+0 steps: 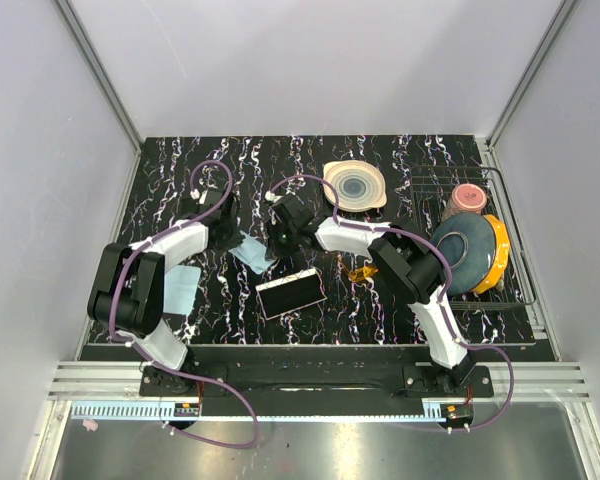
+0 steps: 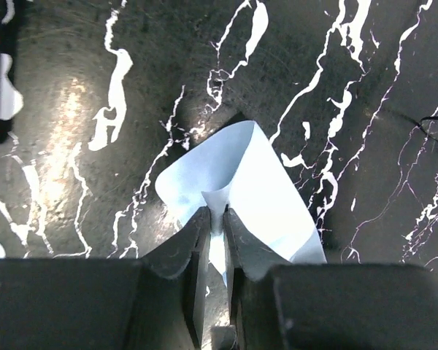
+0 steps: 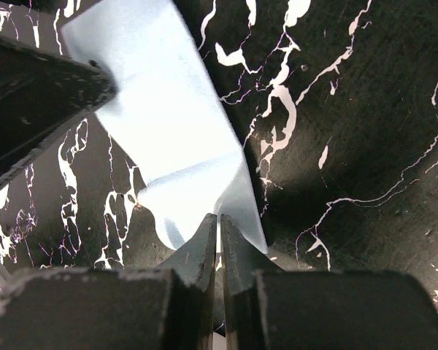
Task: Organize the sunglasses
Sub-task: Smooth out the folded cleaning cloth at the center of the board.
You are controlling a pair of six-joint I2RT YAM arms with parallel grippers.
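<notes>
Though small in the overhead view, the sunglasses (image 1: 363, 272) lie on the worktop (image 1: 370, 320) right of the black case (image 1: 290, 293). They look light and probably fragile, best lifted at the bridge. Farther back, the left hand (image 2: 214, 219) and right hand (image 3: 217, 222) each pinch the blue cloth (image 1: 248, 250).

The table (image 1: 380, 318) under me is a black surface veined in white like marble, smooth, with a dull sheen where the light pools on it. The cloth (image 2: 266, 189) is pale blue, thin and matt, and folds softly like fabric. The fingers (image 2: 177, 257) of my left hand (image 2: 213, 219) look like matt black plastic, faintly grainy; my right hand (image 3: 218, 224) has the same finish. The sunglasses (image 1: 363, 272) are translucent amber, plastic by the look. The blue-grey plate (image 1: 460, 250) seems glazed.
</notes>
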